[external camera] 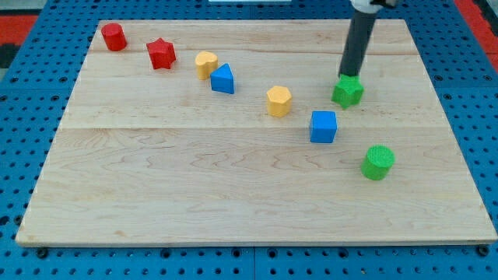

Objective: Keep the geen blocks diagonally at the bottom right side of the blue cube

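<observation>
The blue cube (324, 127) sits right of the board's centre. A green star-shaped block (348, 91) lies above and to the right of it. A green cylinder (378, 162) lies below and to the right of the cube. My tip (345, 75) is at the top edge of the green star block, touching or nearly touching it, with the dark rod rising toward the view's top.
On the wooden board (156, 194) a diagonal row runs from the top left: a red cylinder (114, 36), a red star (162, 53), a yellow block (205, 64), a blue triangular block (223, 79) and a yellow hexagonal block (278, 101).
</observation>
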Controlling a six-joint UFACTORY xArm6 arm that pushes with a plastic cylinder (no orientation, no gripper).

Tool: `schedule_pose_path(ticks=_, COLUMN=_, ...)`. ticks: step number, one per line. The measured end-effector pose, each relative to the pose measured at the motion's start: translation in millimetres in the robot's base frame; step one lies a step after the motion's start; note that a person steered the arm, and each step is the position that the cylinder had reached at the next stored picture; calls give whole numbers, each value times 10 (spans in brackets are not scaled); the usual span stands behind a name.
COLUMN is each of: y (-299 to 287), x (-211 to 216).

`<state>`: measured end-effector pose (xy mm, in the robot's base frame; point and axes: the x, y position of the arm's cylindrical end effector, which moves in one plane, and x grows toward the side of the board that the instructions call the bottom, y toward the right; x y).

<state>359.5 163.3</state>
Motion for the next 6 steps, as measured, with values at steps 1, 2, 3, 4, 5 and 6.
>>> schedule_pose_path(ticks=1, y=106, x=565)
schedule_pose_path(ticks=2, y=191, x=1065)
schedule_pose_path(ticks=3, y=191, x=1402)
schedule_pose_path(ticks=4, y=211, x=1564)
schedule_pose_path(ticks=5, y=602, x=1662)
schedule_pose_path(ticks=6, y=170, x=1628)
